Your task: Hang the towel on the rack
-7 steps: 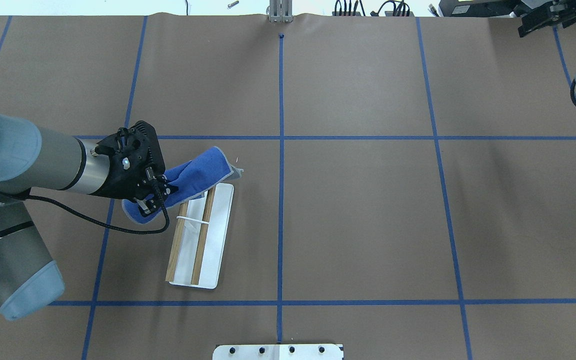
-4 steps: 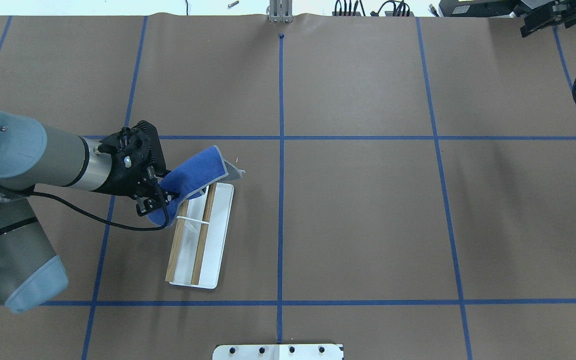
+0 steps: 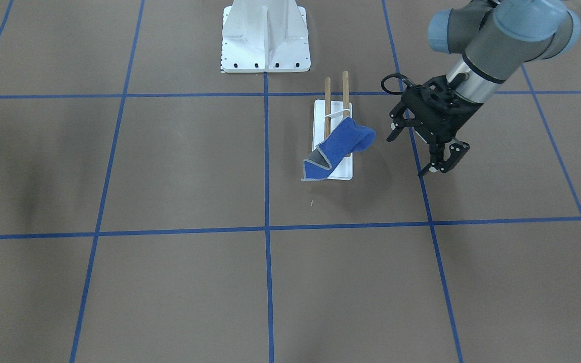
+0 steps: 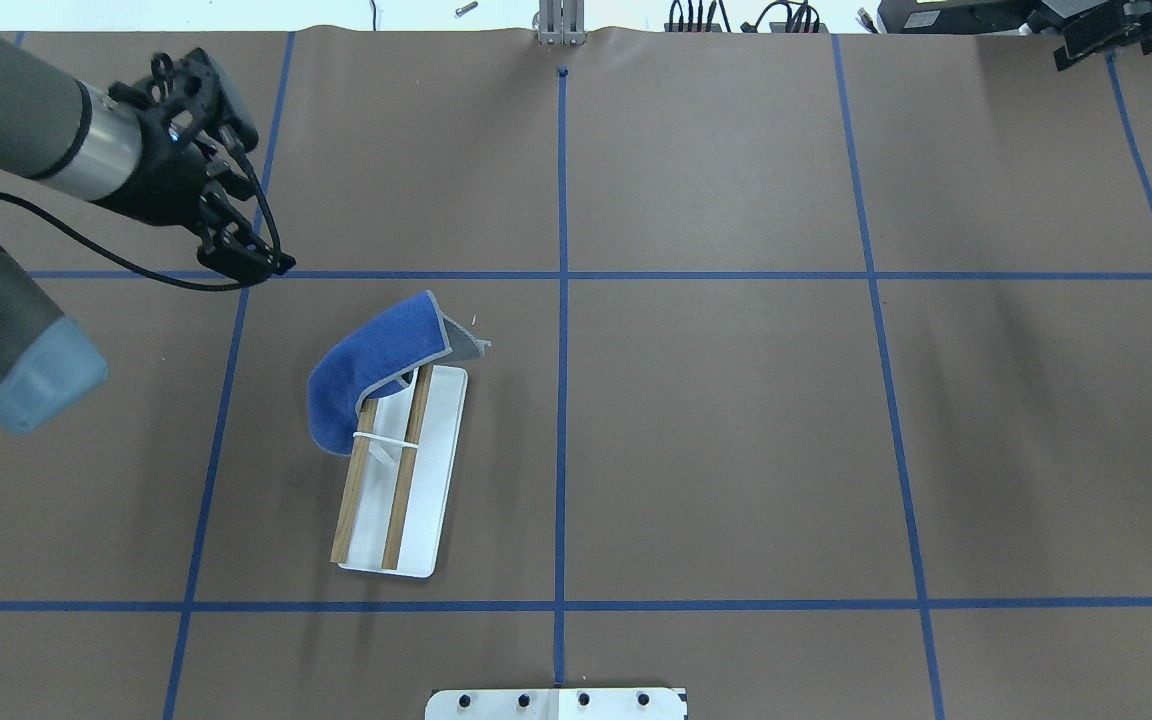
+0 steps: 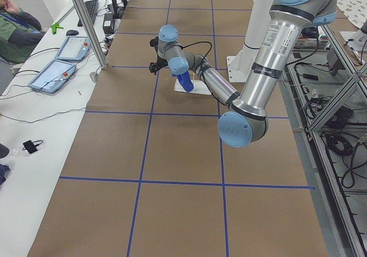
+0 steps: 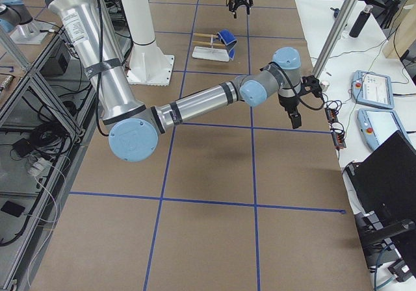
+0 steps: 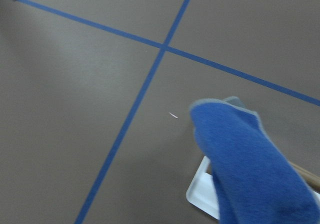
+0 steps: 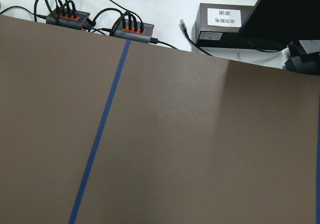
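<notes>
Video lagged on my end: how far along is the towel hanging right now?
Done: the towel is draped across both dowels at one end of the rack, folded and skewed. In hand: nothing; the left gripper hovers apart from it, jaws open and empty. Left: perhaps straightening, since one corner droops past the rack's end.

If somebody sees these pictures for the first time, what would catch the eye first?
The bright blue towel stands out most: it lies draped over the far end of the rack, in the left half of the overhead view. Next comes the left gripper, which hovers open to one side, apart from the cloth.
</notes>
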